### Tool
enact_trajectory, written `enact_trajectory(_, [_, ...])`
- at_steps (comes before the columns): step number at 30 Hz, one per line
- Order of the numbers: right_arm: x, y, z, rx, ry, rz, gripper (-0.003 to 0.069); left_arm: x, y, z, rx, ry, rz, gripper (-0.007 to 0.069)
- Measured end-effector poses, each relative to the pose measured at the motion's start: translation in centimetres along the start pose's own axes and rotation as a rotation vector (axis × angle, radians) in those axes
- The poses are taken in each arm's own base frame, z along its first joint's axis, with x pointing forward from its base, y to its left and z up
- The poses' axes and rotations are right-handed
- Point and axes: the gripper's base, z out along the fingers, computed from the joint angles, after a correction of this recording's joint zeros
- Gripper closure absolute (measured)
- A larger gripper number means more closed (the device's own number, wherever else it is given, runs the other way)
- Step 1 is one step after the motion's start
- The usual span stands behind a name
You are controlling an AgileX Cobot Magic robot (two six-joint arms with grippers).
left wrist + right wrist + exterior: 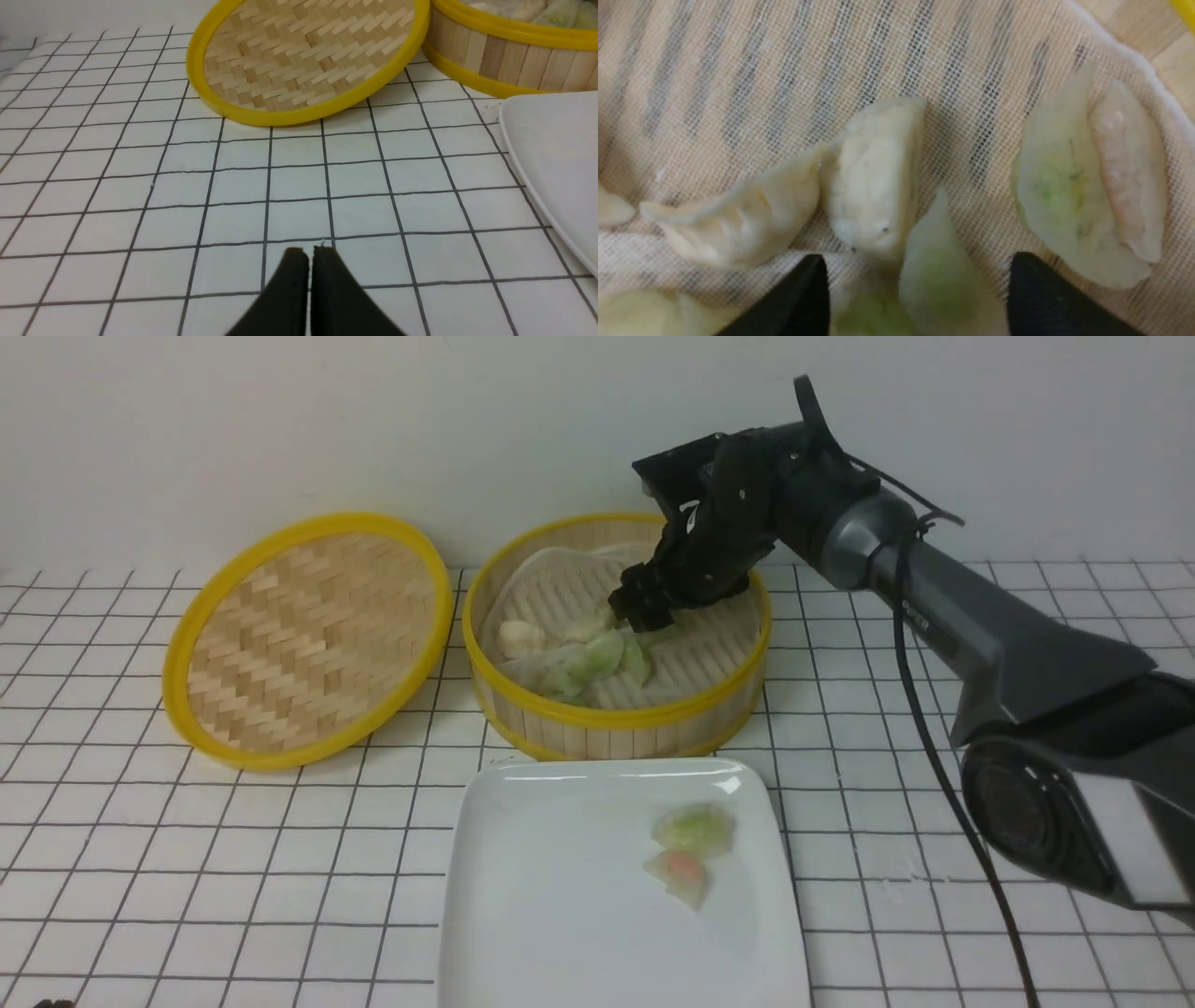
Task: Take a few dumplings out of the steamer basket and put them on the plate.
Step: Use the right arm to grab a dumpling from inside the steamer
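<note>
Right pincer (644, 611) wide open, low inside the steamer basket (616, 717), straddling a pale green dumpling (938, 270).

You hold nothing yet. The jaws stand either side of that dumpling, and a whitish dumpling (875, 186) touches it, so closing from here could pinch both or snag the mesh liner (738, 70) beneath and drag it up. Squeeze too hard and the soft skin may tear; too lightly and it may drop before reaching the plate (560, 896). The basket, just beyond the plate, holds a cluster of dumplings (597, 658) toward its left and near side. The plate carries two on its right half, a green one (695, 826) touching a pink-orange one (681, 873). Your left pincer (309, 254) is closed on nothing, low over the tiled table (140, 186).
</note>
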Motion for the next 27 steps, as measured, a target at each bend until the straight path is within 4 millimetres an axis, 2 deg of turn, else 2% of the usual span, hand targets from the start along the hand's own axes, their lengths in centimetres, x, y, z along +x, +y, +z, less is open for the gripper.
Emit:
enact_trajectory(5, [-0.1, 0.0, 0.0, 0.004, -0.011, -0.001, 0.0407, 0.0, 0.0, 0.0, 0.000, 0.000, 0.000, 0.0631])
enact_trajectory(8, [0.0, -0.1, -0.1, 0.013, 0.004, -0.009, 0.0547, 0.0, 0.0, 0.0, 0.000, 0.000, 0.000, 0.0631])
enact_trajectory(13, [-0.3, -0.2, -1.6, 0.017, 0.038, -0.012, 0.0557, 0.0, 0.0, 0.0, 0.000, 0.000, 0.000, 0.0631])
enact_trajectory(16, [-0.6, -0.2, -3.5, 0.013, 0.077, -0.012, 0.0557, 0.0, 0.0, 0.0, 0.000, 0.000, 0.000, 0.0631])
enact_trajectory(19, [-1.2, -0.2, -6.2, 0.012, 0.085, -0.012, 0.0557, 0.0, 0.0, 0.0, 0.000, 0.000, 0.000, 0.0631])
enact_trajectory(20, [-1.2, -0.2, -6.2, 0.012, 0.087, -0.012, 0.0557, 0.0, 0.0, 0.0, 0.000, 0.000, 0.000, 0.0631])
enact_trajectory(21, [-1.6, -0.1, -7.6, 0.006, 0.074, -0.009, 0.0557, 0.0, 0.0, 0.0, 0.000, 0.000, 0.000, 0.0631])
enact_trajectory(24, [-1.6, 0.3, -10.3, -0.034, 0.076, 0.012, 0.0557, 0.0, 0.0, 0.0, 0.000, 0.000, 0.000, 0.0631])
enact_trajectory(27, [-0.2, 1.1, -13.4, -0.090, 0.121, 0.040, 0.0557, 0.0, 0.0, 0.0, 0.000, 0.000, 0.000, 0.0631])
